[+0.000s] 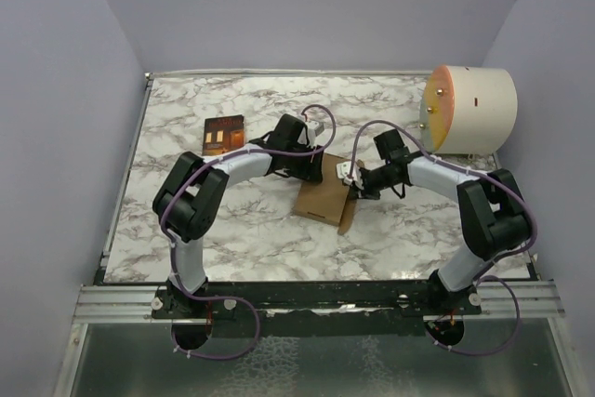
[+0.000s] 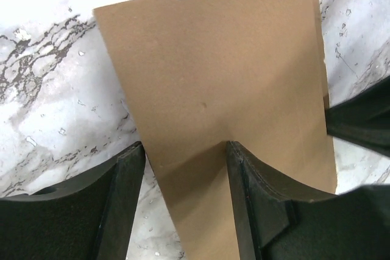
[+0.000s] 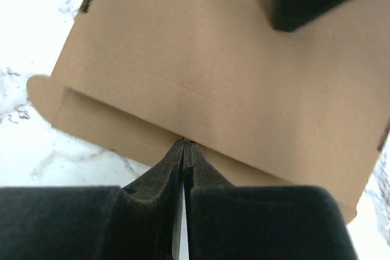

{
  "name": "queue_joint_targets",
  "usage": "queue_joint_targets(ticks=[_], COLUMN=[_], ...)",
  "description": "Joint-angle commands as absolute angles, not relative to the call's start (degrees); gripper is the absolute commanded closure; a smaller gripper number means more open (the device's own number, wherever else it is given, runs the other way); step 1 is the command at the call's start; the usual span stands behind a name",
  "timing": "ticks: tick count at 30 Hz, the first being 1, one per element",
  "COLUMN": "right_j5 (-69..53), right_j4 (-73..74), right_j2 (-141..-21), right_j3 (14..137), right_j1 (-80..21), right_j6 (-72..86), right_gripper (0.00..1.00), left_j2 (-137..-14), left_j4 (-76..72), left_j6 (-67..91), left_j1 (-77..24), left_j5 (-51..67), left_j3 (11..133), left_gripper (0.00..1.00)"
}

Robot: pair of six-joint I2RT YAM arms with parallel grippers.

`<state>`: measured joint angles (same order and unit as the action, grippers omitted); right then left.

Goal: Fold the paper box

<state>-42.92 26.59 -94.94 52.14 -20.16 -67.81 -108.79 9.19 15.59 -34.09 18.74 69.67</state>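
Fingers [image 3: 159, 178] of right gripper [image 3: 183, 143] pressed together, tips on a flap crease of the paper box [image 3: 201, 77], probably pinning it. Meanwhile left gripper [image 2: 186, 147] is spread wide over the top panel, gripping nothing. Box lies mid table [image 1: 232, 239], between both grippers.

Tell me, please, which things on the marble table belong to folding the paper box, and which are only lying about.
For the job: the brown corrugated cardboard box.
Lying about: the dark book with an orange cover picture; the large cream cylinder.
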Motion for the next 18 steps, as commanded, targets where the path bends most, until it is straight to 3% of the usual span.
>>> queue_joint_targets(ticks=[1, 9, 18], right_j5=[-42.69, -43.19, -46.93], right_j4=[27.54, 25.21, 28.57], right_j2=[-94.61, -93.56, -93.52], right_j3=[50.95, 49.06, 51.39], right_j1=[-23.95, -32.08, -36.58], right_j6=[-68.46, -65.49, -64.95], right_gripper=[0.95, 0.92, 0.77], left_j2=[-110.13, -113.06, -116.50], left_j4=[5.95, 4.11, 3.90], left_j6=[14.81, 14.36, 14.36], left_j1=[-33.93, -34.89, -36.65], left_j5=[21.58, 24.42, 23.53], left_j3=[71.69, 75.76, 81.52], left_gripper=[0.44, 0.49, 0.47])
